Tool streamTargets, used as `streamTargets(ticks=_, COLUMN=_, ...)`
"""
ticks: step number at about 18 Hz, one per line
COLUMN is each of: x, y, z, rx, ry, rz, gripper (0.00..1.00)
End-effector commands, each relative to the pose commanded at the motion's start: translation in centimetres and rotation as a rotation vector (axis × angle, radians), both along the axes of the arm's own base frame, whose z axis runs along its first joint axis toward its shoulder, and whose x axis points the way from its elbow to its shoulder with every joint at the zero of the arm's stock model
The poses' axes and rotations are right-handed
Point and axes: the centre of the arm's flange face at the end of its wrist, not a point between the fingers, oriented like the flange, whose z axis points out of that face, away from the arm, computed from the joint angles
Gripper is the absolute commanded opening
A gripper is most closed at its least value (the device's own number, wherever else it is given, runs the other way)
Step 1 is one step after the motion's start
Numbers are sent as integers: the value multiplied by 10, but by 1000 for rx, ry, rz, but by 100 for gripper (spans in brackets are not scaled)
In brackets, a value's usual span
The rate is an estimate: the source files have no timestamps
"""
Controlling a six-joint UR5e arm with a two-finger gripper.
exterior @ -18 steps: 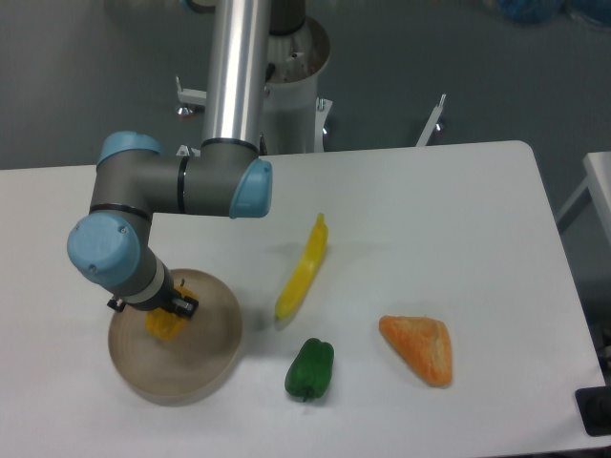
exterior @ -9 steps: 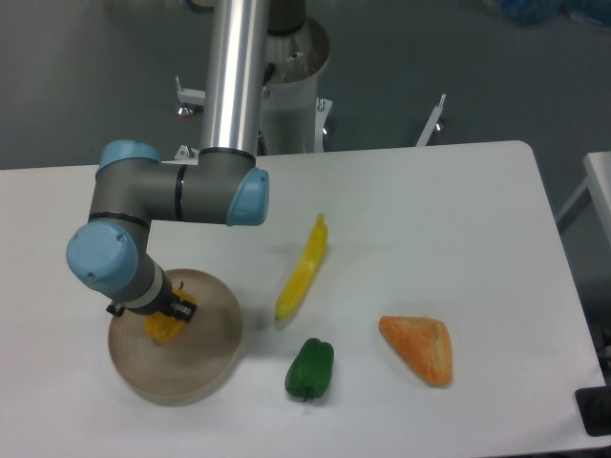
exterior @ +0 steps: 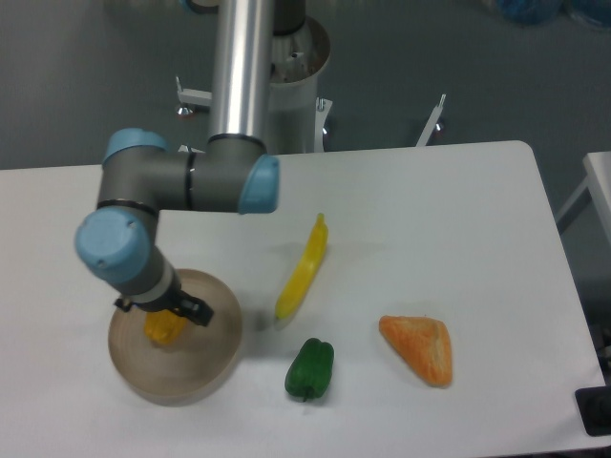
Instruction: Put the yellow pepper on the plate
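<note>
- The yellow pepper (exterior: 164,327) sits on the plate (exterior: 196,367), toward the plate's left and rear part, only its lower yellow-orange body showing.
- The plate rests on the white table (exterior: 430,210) near the front left corner, a round tan disc with a low rim.
- The gripper (exterior: 170,313) hangs directly over the pepper, reached down from the grey wrist with the blue cap; the wrist hides most of it, and only dark bits of it poke out to the left and right.
- The fingers are wide apart, not closed on the pepper; the wrist covers most of them.
- The arm (exterior: 181,181) bends in from the silver upright tube at the back, its grey elbow lying level above the plate.
- A long slim yellow banana (exterior: 304,267) lies on the table just right of the plate, apart from it, slanting up and away.
- A green pepper (exterior: 310,368) stands near the plate's right edge, in front of the banana.
- An orange triangular piece (exterior: 418,348) lies farther right, well apart from the plate.
</note>
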Motion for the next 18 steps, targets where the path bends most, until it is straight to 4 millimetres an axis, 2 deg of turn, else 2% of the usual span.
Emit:
streamTargets(ticks=3, x=-59, y=-14, z=18, rx=23, ry=7, rz=-32, gripper=100)
streamTargets(ticks=6, x=-109, y=-30, z=21, rx=4, ry=50, rz=-94, gripper=100)
streamTargets(ticks=10, x=-179, y=-52, z=29, rx=38, ry=80, rz=-94, gripper=100)
streamTargets(ticks=14, x=-221, y=-69, z=27, rx=45, ry=96, rz=-156, gripper=100)
streamTargets(ticks=18, x=-230, y=-71, z=22, rx=59, ry=109, rz=-147, gripper=100)
